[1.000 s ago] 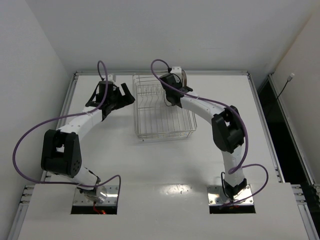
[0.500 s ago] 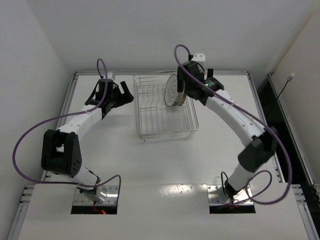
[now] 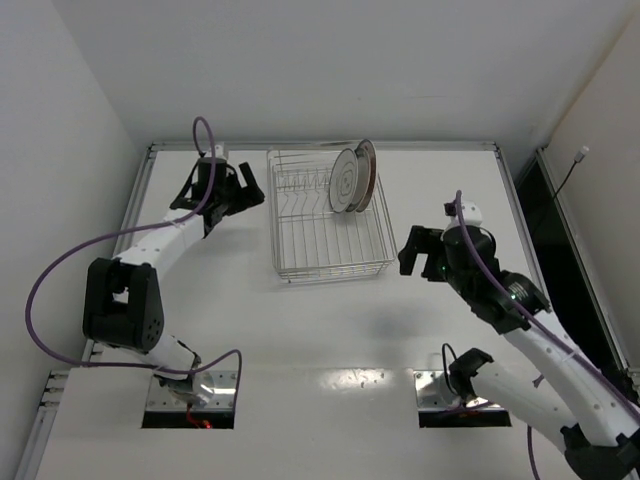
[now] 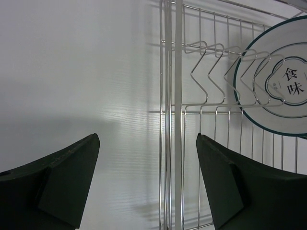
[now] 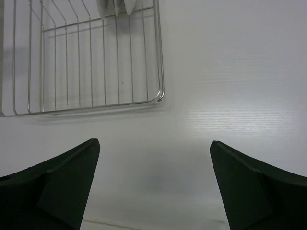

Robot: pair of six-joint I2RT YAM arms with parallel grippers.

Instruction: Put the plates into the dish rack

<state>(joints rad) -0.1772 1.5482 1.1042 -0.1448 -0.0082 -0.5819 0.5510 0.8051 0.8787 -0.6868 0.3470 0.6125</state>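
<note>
Plates upright in wire dish rack

Top camera looks down; left wrist camera closely faces the dish rack, right one mostly the bare table

Left arm and right arm: white link shells, bulky black joint housings. Purple cable loops loosely along each, down to a bare-metal base plate. Fingers dark, matte, wedge-shaped, with flat inner faces
</note>
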